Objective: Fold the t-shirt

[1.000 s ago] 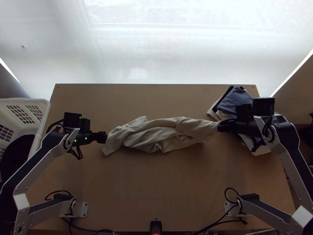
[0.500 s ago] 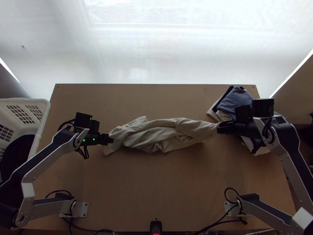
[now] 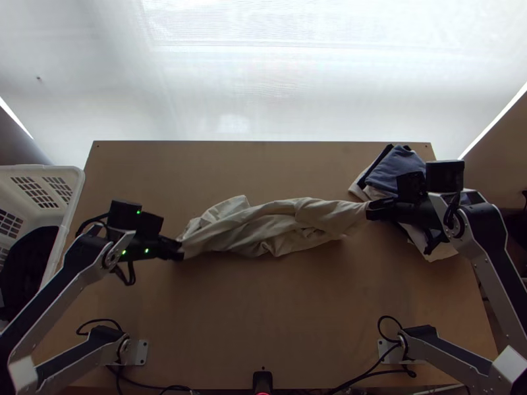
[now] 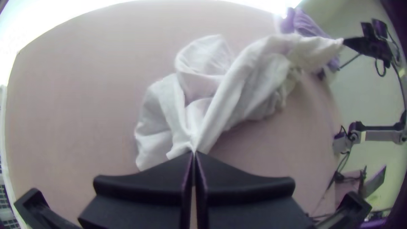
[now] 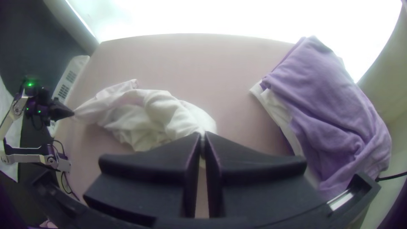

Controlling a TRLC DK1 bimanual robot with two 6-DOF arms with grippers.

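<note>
Shirt (image 3: 283,227) is lying bunched on the tabletop (image 3: 263,309), stretching from the left claw (image 3: 179,250), which is pinching one end, to the right claw (image 3: 371,210), which is pinching the other. Clothes (image 3: 396,171) are resting in a pile beside the right claw, while a basket (image 3: 78,187) is holding dark cloth (image 3: 31,260) beyond the left claw.

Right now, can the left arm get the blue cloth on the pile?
Probably not: the left gripper is pinching the pale shirt, and the blue cloth lies across the table, partly under the right arm.
</note>
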